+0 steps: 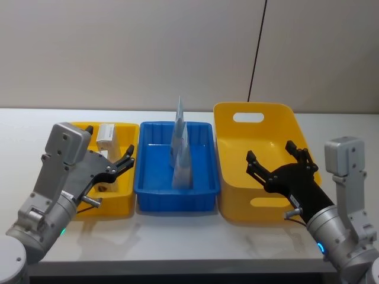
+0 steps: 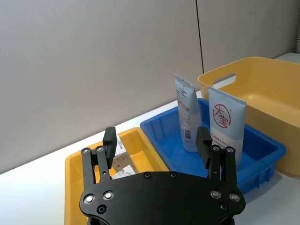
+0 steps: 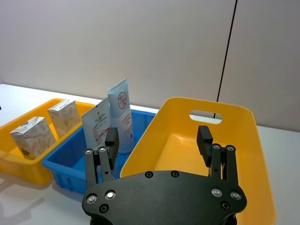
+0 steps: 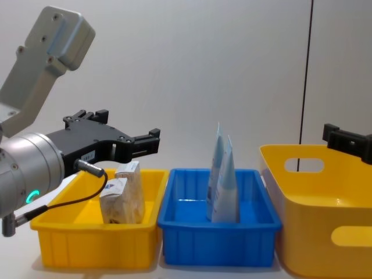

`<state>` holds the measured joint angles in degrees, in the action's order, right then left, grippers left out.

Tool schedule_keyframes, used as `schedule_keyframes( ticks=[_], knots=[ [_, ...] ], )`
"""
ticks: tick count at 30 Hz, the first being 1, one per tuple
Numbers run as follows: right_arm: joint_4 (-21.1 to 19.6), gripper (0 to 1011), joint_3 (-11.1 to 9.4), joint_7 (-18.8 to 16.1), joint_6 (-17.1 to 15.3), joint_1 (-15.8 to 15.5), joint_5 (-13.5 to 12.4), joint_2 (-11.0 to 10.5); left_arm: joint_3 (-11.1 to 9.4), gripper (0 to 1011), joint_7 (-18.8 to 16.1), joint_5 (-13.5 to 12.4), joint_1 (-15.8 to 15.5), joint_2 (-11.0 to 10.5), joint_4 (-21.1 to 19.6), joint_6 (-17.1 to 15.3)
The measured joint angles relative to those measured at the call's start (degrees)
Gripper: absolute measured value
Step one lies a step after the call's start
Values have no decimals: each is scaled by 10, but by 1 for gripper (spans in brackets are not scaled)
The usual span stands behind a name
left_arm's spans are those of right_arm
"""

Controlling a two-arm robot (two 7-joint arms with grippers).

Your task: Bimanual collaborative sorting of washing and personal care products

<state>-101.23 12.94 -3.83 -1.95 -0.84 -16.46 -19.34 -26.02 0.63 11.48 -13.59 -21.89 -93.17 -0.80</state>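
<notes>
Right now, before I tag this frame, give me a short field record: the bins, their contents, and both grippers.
surface: white table
left bin: small yellow bin, holding near carton and far carton
middle bin: blue bin, with near tube and far tube standing upright
right bin: large yellow bin
left gripper: open, holding nothing, above the small yellow bin
right gripper: open, holding nothing, above the large yellow bin

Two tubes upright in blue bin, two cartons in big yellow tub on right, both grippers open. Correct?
No: the cartons sit in the small yellow bin on the left, per the right wrist view. Tubes, blue bin, open left gripper and right gripper: correct.
</notes>
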Motion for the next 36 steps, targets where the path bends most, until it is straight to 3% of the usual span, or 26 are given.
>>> schedule_keyframes(
  ticks=[36],
  knots=[
    [0, 1002, 0, 0, 0, 0, 0, 0, 0, 1002, 0, 0, 0, 0, 0, 0]
  ],
)
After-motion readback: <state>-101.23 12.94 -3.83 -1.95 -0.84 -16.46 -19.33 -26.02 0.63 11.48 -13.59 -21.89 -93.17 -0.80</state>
